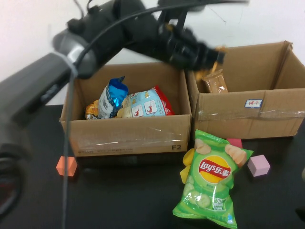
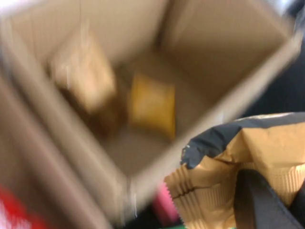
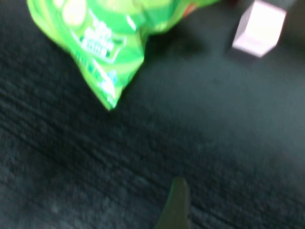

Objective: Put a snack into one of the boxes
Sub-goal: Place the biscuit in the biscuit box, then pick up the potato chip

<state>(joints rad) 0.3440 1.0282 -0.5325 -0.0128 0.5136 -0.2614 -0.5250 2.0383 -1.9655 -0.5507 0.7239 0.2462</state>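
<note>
The tan snack packet [image 2: 238, 162] is clamped in my left gripper [image 1: 212, 57], its crimped edge sticking out past the fingers. It hangs above the near-left corner of the right-hand box [image 1: 248, 102], so the drop lies straight down and slightly further in. In the left wrist view the box floor shows below, with a brown packet [image 2: 83, 78] and a yellow one [image 2: 152, 105] already lying there. My left arm reaches diagonally across the left box [image 1: 126, 129], which holds other snacks. My right gripper [image 3: 174, 210] sits low over the dark table [image 1: 128, 195], near the green chip bag [image 1: 209, 179] and a pink block [image 1: 258, 165]; I cannot tell how its fingers stand.
</note>
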